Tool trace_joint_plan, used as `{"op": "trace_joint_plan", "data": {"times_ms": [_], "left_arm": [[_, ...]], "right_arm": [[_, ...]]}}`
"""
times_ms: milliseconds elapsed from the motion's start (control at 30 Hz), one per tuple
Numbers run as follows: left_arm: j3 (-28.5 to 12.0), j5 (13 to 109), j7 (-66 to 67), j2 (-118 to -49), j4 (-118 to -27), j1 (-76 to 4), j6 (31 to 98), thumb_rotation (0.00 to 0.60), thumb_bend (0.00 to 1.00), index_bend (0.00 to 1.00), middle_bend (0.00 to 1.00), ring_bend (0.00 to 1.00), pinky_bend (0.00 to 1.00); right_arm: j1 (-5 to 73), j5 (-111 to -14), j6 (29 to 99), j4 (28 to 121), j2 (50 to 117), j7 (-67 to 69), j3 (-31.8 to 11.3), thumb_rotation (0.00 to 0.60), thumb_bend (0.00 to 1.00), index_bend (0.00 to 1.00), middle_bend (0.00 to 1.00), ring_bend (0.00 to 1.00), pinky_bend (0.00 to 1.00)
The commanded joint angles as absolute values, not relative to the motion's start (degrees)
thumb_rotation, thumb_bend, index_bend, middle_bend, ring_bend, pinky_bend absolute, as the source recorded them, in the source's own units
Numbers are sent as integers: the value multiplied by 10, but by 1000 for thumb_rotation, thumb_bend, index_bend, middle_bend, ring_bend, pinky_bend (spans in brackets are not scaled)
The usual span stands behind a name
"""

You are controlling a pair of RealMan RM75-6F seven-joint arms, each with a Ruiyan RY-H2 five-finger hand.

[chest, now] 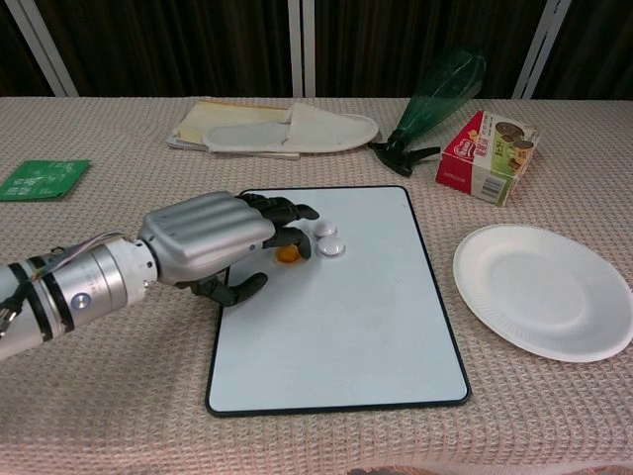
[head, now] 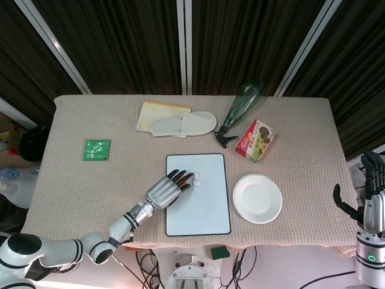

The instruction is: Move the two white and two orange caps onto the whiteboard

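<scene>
1 whiteboard (chest: 341, 327), long axis front-to-back.

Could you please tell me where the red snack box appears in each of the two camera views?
Head view: the red snack box lies right of centre, just above the paper plate.
Chest view: the box sits upper right, behind the plate.
Shared landmark: the green bottle beside it.

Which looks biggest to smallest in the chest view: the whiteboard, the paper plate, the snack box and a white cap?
1. whiteboard
2. paper plate
3. snack box, though it sits farther from the camera, so it may look smaller than it is
4. white cap
</scene>
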State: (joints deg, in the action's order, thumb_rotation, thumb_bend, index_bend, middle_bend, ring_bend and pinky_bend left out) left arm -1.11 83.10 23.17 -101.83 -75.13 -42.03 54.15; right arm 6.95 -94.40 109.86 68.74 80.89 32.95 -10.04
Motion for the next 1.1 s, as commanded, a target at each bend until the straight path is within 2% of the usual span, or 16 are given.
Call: {"op": "trace_joint_plan", "data": {"times_ms": [33,633,800,1000,1100], "left_arm": [[-11,831,233,-1017,-753,-420,542,600,519,240,6,0,126],[-9,836,233,-1011,-763,-416,549,600,520,250,6,0,124],[-8,856,201,-1003,-778,-414,566,600,517,225,6,0,124],[-24,888,162,-969,-820,-387,656,600,463,159,14,0,126],[-25,896,145,-946,-837,-359,709,600,374,157,46,4,128]], "right_arm": [[69,-944,1099,687,809,330,-100,600,477,46,20,0,0],[71,-947,1098,685,812,330,-99,600,477,46,20,0,0],[71,-947,1099,687,812,330,-100,600,478,46,20,0,0],[70,-947,1102,688,809,331,-101,600,477,45,20,0,0],[69,-945,1102,687,808,334,-102,600,477,46,20,0,0]]}}
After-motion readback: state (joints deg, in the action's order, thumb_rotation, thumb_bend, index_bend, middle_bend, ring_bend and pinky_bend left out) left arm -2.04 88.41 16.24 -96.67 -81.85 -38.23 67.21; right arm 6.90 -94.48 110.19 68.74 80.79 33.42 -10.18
